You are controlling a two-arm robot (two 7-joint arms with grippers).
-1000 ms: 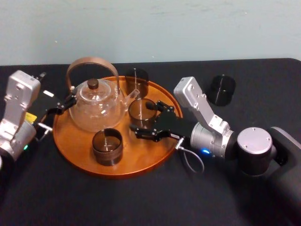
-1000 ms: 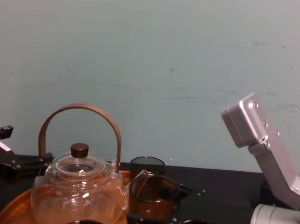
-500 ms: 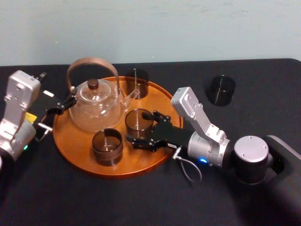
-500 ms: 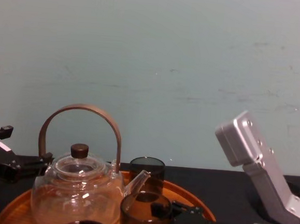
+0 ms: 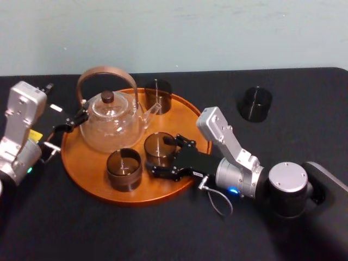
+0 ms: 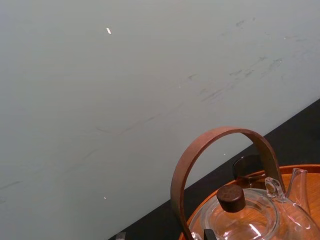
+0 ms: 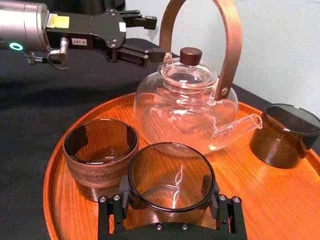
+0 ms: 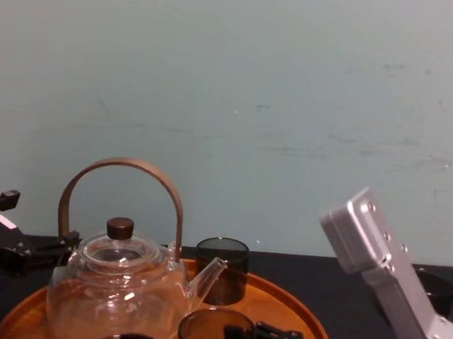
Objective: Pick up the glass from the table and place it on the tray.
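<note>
A smoky brown glass (image 5: 159,148) sits between the black fingers of my right gripper (image 5: 160,156), which is shut on it, low over the front middle of the round orange-brown tray (image 5: 87,176). In the right wrist view the glass (image 7: 171,181) is clamped on both sides just above or on the tray's wood (image 7: 280,200); I cannot tell if it touches. The chest view shows the glass (image 8: 216,334) at the bottom edge. My left gripper (image 5: 70,121) is open at the tray's left rim beside the teapot. The black table (image 5: 163,234) lies all around.
A glass teapot (image 5: 111,124) with a brown arched handle stands on the tray's back left. A brown cup (image 5: 124,169) is just left of the held glass, and a dark glass (image 5: 157,95) stands at the tray's back. Another dark glass (image 5: 255,103) stands on the table at the right.
My right gripper has carried the glass down and toward the front of the tray, closer to the brown cup. The left arm has not moved.
</note>
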